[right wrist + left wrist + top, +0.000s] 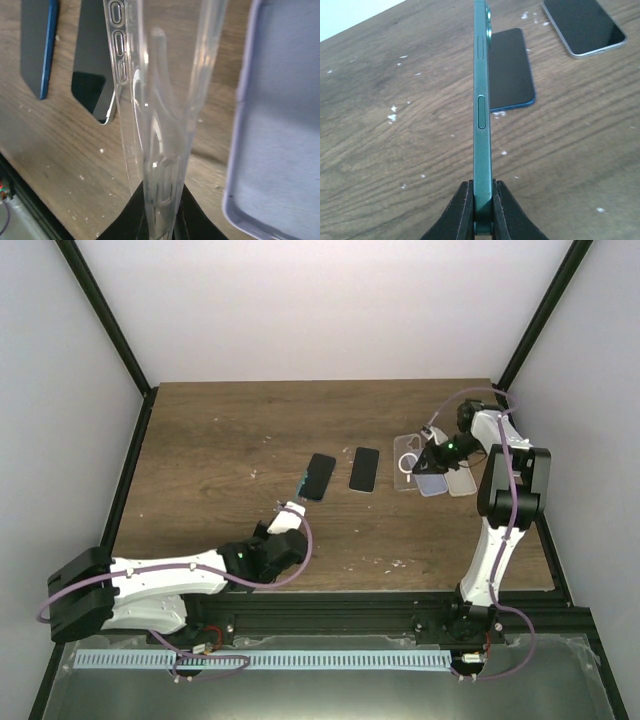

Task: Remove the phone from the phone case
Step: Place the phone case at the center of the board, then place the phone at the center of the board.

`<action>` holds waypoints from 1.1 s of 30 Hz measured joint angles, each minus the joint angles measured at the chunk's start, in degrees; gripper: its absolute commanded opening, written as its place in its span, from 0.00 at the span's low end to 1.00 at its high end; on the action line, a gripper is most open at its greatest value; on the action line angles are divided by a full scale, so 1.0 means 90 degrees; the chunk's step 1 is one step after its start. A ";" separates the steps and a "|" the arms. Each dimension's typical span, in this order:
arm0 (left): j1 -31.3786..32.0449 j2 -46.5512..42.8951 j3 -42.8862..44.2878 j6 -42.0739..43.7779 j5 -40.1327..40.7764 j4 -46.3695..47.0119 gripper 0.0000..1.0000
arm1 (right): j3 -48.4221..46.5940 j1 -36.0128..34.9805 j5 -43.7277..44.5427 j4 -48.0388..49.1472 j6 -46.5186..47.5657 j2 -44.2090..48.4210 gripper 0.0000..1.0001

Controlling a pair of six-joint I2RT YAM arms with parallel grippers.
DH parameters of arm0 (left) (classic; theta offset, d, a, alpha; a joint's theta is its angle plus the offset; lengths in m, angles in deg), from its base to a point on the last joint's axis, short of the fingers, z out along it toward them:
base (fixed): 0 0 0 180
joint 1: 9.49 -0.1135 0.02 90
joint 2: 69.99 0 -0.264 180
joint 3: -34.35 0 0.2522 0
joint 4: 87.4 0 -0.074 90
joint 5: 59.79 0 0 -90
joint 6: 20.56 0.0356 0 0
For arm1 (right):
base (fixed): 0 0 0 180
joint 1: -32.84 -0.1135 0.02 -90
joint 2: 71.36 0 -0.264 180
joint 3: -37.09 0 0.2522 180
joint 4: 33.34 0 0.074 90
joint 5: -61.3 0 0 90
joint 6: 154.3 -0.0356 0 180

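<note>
Since the green phone (pixel 481 115) is already out of the clear case (pixel 155 100), the left gripper (pixel 482 202) is clamping it edge-on. The right gripper (pixel 161 205) is pinching the empty case.

Left arm (pixel 170 580) lies low, base at 7 o'clock in the top view, stretched out toward 2 o'clock. Left gripper (pixel 293 510) sits just below view centre, fingers (pixel 464 212) pinched tight on the phone (pixel 481 125), which stands on edge between them. Right arm (pixel 497 540) has its base at 5 o'clock, rises toward 12, folds at the elbow, and the wrist points back toward 8. Right gripper (pixel 430 464) is at 2 o'clock, fingers (pixel 136 215) clamped on the case (pixel 160 125), held edge-on.
</note>
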 measured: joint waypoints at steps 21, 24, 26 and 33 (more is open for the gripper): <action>-0.1586 0.1127 0.0155 0.0787 -0.0075 0.0464 0.00 | 0.0687 -0.0338 0.0148 0.0141 -0.0153 -0.0277 0.44; -0.1598 0.1501 0.0313 0.1061 -0.0080 0.0573 0.00 | 0.0707 -0.0214 0.0299 0.0260 -0.0151 0.0136 0.45; -0.1615 0.1846 0.0525 0.1183 -0.0112 0.0573 0.00 | 0.0835 -0.0170 0.0284 0.0396 -0.0134 0.0561 0.45; -0.1632 0.3769 0.2205 0.1030 0.0420 -0.0197 0.00 | 0.1389 -0.0134 0.0007 0.0539 0.0019 0.1251 0.45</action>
